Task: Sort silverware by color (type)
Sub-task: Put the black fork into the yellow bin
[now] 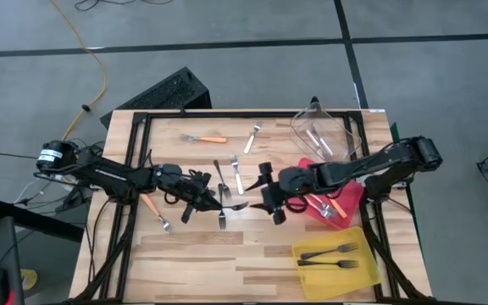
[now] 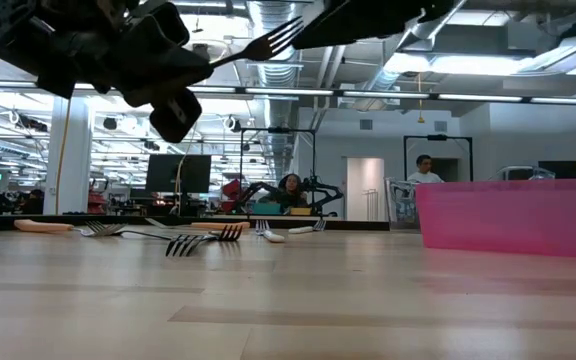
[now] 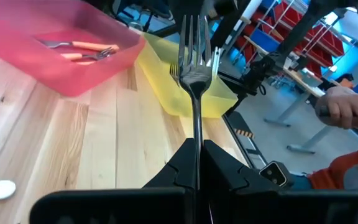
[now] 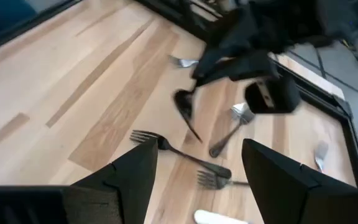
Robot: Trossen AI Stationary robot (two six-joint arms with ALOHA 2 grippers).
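Note:
My left gripper (image 1: pixel 203 200) hangs above the table's middle, shut on a black fork (image 3: pixel 194 68) whose tines point toward the table's right side. My right gripper (image 1: pixel 271 193) is open just beyond those tines, facing them, with nothing between its fingers (image 4: pixel 132 177). Several more forks lie flat on the table: orange-handled ones (image 1: pixel 206 138), pale ones (image 1: pixel 237 174) and black ones (image 1: pixel 222 183). The yellow bin (image 1: pixel 367 269) holds two black forks, the red bin (image 1: pixel 354 193) holds orange-handled forks, and the clear bin (image 1: pixel 322 127) holds pale ones. My left gripper pinches the fork's handle (image 3: pixel 197 144) between its two fingers. The fingers come nearly level from the table's left and lie along the fork. It sticks straight out past the fingertips, tines (image 3: pixel 193 37) foremost, lifted clear of the table.
The three bins stand along the table's right side, the clear one farthest and the yellow one nearest. Bare wood lies along the near edge (image 1: pixel 227 263). People sit in the room beyond the table; a hand (image 3: pixel 347 109) shows past the right edge.

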